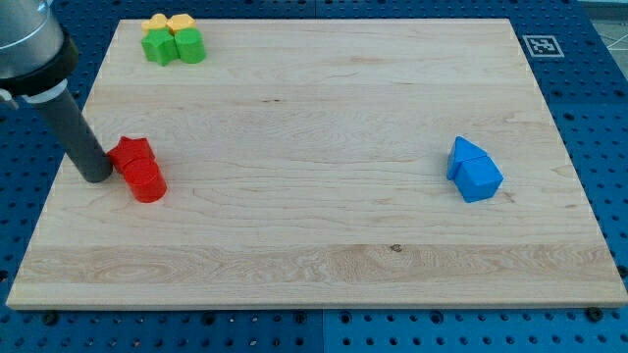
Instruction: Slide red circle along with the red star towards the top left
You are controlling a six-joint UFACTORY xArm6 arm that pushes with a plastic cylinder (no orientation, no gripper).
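Item 1. Arm: a thick dark rod enters from the view's top left corner, under a grey cuff, and slants down and toward the view's right. My tip (97,176) rests on the worktop near its left edge, touching or just beside the left flank of the red pair. No pincer is fitted to this arm, so no open or closed state can be told.

Item 2. Red star (131,152): at the view's left, about mid-height on the board, just right of my tip. Its outline is only partly legible.

Item 3. Red circle (145,181): touching the red star, just below it and slightly to the view's right. Both red blocks sit well below the cluster at the top left.

Item 4. Top-left cluster, four blocks packed together near the board's upper edge: a yellow block (155,23) and a second yellow block (180,23) side by side, with a green block (157,47) and a second green block (189,45) just below them. Shapes cannot be made out with certainty.

Item 5. Two blue blocks at the view's right, touching: an upper blue block (467,155) and a lower blue block (480,178), well apart from all others.

Item 6. Worktop (324,147): pale wooden board lying on a blue perforated base (603,118), with a small printed marker (542,45) at its top right corner.
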